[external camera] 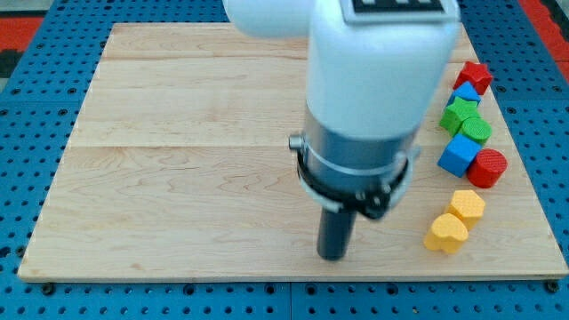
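Observation:
My tip [332, 257] rests on the wooden board [178, 160] near the view's bottom, right of centre, touching no block. The nearest blocks are two yellow ones to its right: a heart-like yellow block [445, 233] and a yellow hexagon [468, 205] just above it. Farther up the right edge sit a blue cube [458, 154] and a red cylinder [487, 168], side by side. Above them stand a green cylinder [476, 130], a green block [459, 113], a small blue block [467, 92] and a red star-like block [476, 76].
The white and grey arm body [373, 89] hangs over the board's middle right and hides what lies behind it. A blue pegboard [36, 80] surrounds the board on all sides.

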{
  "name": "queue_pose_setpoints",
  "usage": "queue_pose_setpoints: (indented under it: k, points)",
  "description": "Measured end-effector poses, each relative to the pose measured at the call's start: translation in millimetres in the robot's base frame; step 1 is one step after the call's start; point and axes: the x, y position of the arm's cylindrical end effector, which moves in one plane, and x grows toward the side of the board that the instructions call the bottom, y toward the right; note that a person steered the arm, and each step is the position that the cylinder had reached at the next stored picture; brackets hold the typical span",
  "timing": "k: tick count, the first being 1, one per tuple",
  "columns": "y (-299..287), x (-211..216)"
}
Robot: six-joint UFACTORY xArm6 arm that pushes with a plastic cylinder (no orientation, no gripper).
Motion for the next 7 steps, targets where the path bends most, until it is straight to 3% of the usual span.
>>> queue_pose_setpoints:
  k: [1,2,5,7]
  points:
    - [0.0,-39.5]
    - [9.7,-38.3]
    - [111.3,-47.6]
    - [133.5,-47.6]
